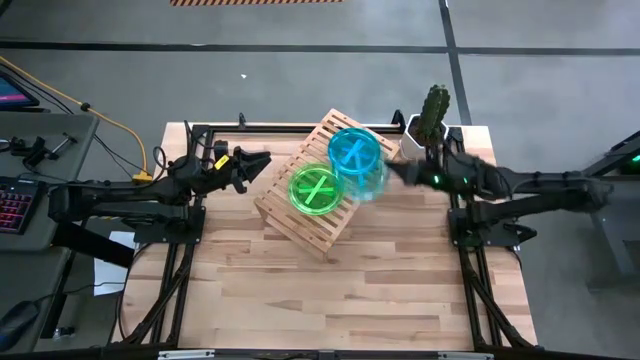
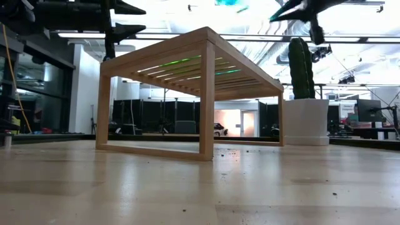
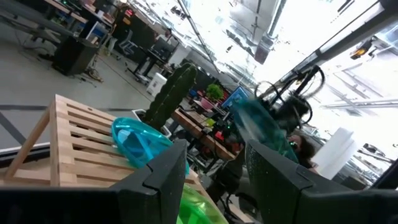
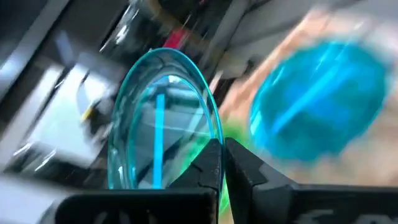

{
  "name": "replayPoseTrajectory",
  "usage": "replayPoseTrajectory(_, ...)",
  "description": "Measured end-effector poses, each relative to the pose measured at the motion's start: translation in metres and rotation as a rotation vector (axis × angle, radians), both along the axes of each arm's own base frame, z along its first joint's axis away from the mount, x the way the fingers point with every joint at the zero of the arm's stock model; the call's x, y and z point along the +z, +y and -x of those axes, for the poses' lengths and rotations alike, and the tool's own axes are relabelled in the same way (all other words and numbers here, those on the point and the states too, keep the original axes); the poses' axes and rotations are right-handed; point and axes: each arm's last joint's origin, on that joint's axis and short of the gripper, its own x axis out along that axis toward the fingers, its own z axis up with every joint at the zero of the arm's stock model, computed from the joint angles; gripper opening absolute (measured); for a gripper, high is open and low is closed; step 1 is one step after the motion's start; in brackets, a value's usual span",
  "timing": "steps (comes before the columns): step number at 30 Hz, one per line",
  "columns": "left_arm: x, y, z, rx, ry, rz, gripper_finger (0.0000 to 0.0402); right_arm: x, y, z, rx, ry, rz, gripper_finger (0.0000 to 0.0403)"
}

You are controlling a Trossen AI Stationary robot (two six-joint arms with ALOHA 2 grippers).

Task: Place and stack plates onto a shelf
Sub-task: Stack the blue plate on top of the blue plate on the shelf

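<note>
While you look down from the high view, your right gripper (image 1: pixel 397 170) sits at the shelf's (image 1: pixel 300 225) far right edge, pinching a teal plate (image 1: pixel 368 184) over it; another teal plate (image 1: pixel 354 150) and a green plate (image 1: pixel 316 188) lie on the slats. Your left gripper (image 1: pixel 262 163) waits just left of the shelf, fingers apart and empty. From the low view you see the shelf (image 2: pixel 206 44) standing on the table. Your right wrist view shows the fingers (image 4: pixel 208 165) closed on the held plate's (image 4: pixel 158 121) rim.
</note>
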Motion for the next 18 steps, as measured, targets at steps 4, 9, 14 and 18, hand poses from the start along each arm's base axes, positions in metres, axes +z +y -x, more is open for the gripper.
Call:
replayPoseTrajectory(4, 0.0, 0.0, 0.0, 0.009, 0.0, 0.002, 0.0156, 0.006, -0.039, -0.011, -0.177, 0.059, 0.04, 0.0)
replayPoseTrajectory(9, 0.001, 0.0, 0.0, 0.01, -0.014, -0.001, 0.0156, -0.02, -0.078, -0.029, -0.247, 0.199, -0.038, 0.0)
replayPoseTrajectory(14, 0.003, 0.0, 0.001, 0.01, -0.028, -0.004, 0.0156, -0.036, -0.095, -0.032, -0.302, 0.267, -0.099, 0.0)
replayPoseTrajectory(18, 0.005, 0.0, 0.001, 0.009, -0.055, -0.011, 0.0156, -0.038, -0.098, -0.03, -0.289, 0.28, -0.123, 0.0)
